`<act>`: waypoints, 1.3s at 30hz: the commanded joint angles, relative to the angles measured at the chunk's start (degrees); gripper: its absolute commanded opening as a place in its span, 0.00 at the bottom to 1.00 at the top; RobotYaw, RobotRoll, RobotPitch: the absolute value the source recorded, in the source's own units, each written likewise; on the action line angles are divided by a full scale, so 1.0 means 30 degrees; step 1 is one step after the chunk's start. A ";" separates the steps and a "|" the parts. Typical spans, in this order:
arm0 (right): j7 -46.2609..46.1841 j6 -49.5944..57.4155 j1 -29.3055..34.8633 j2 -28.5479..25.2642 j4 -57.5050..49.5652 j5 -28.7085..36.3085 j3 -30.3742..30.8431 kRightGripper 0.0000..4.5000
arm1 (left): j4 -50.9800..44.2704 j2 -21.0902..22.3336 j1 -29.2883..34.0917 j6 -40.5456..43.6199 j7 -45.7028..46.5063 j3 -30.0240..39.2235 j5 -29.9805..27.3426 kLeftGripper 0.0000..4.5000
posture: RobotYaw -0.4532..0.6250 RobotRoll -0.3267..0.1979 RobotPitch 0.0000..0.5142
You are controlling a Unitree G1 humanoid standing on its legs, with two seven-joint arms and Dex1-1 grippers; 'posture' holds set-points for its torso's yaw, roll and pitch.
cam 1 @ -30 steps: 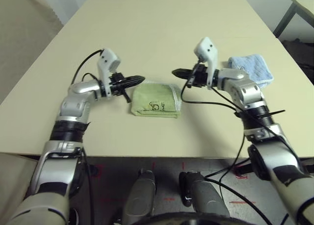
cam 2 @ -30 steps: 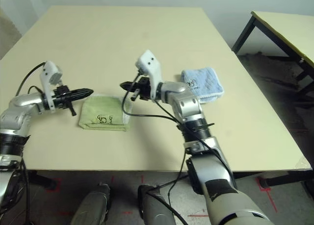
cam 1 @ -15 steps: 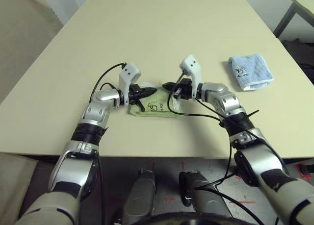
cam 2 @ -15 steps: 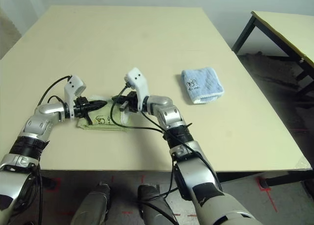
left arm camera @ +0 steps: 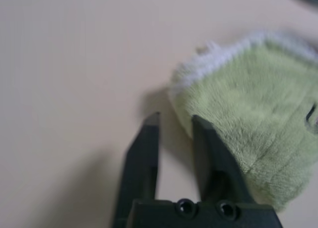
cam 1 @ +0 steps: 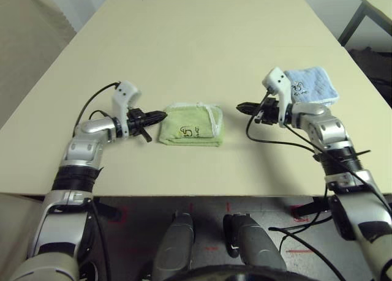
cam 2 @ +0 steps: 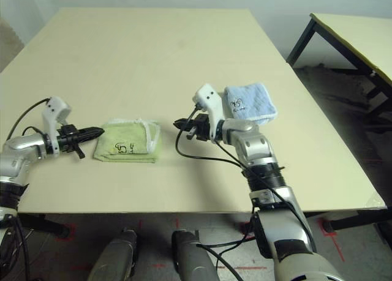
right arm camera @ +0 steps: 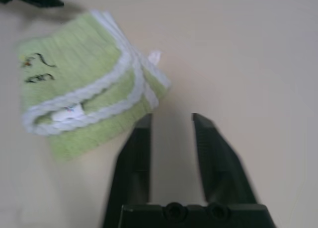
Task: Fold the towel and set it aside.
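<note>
- The towel (cam 1: 192, 125) lies folded into a small thick rectangle on the surface (cam 1: 202, 42), near the front edge and roughly midway between the two arms
- Its dark embroidered logo (cam 1: 188, 131) faces up on the top layer, toward the front
- White stitched edging (cam 1: 212, 116) runs along the towel's back and the side toward the right arm, where the stacked layers show; in the right wrist view a small white label tag (right arm camera: 155, 56) pokes out from between those layers
- The left gripper (cam 1: 160, 116) points across at the towel's left side, its tips just beside the cloth; in the left wrist view its fingers (left arm camera: 147, 138) stand slightly spread with a narrow gap, nothing between them, one finger close against the towel's edge though contact cannot be told
- The right gripper (cam 1: 241, 108) points toward the towel's right side from a clear gap away, not touching it; in the right wrist view its fingers (right arm camera: 135, 148) are parted and bare surface shows between them
- A smaller light-blue folded towel (cam 1: 312, 85) lies on the surface behind the right wrist, well apart from the green one
- Black cables (cam 1: 272, 140) loop from the right wrist over the surface
</note>
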 commanded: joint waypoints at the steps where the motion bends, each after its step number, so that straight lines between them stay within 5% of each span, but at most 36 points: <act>1: 0.0348 0.0548 0.0348 -0.0153 -0.0909 0.1149 -0.0828 0.63 | 0.0015 0.1496 0.0726 0.5486 -0.1044 0.0182 -0.1578 0.59 | 0.47 0.62 0.24; 5: 0.1712 -0.0904 0.1000 -0.0868 -0.1769 0.0950 -0.0195 0.95 | 0.0786 0.2499 0.0740 1.1767 -0.2152 -0.0552 -0.3266 0.88 | 0.47 0.62 0.25; 7: 0.2315 -0.1495 0.1394 -0.1135 -0.2561 0.1031 -0.0003 1.00 | 0.1827 0.2019 -0.0086 1.3559 -0.1761 -0.0024 -0.3949 0.99 | 0.46 0.62 0.25; 10: 0.2776 -0.1527 0.1975 -0.1342 -0.3745 0.1451 -0.0041 1.00 | 0.3340 0.1338 -0.1427 1.5175 -0.1058 0.0370 -0.4325 0.99 | 0.45 0.62 0.25; 20: 0.3723 -0.1425 0.3558 -0.2550 -0.6445 0.2074 0.0242 1.00 | 0.8225 -0.0756 -0.5097 1.4453 -0.0160 -0.0466 -0.3140 0.99 | 0.43 0.62 0.25; 33: 0.3552 -0.1337 0.4542 -0.3381 -0.7713 0.2036 0.0551 1.00 | 1.2456 -0.3214 -0.8232 1.2746 -0.3344 -0.4397 -0.0263 0.99 | 0.41 0.62 0.27; 39: 0.2913 -0.0696 0.5222 -0.3379 -0.8568 0.2461 0.0242 1.00 | 1.3281 -0.3494 -0.8785 1.2667 -0.4528 -0.4696 0.0334 0.64 | 0.40 0.62 0.27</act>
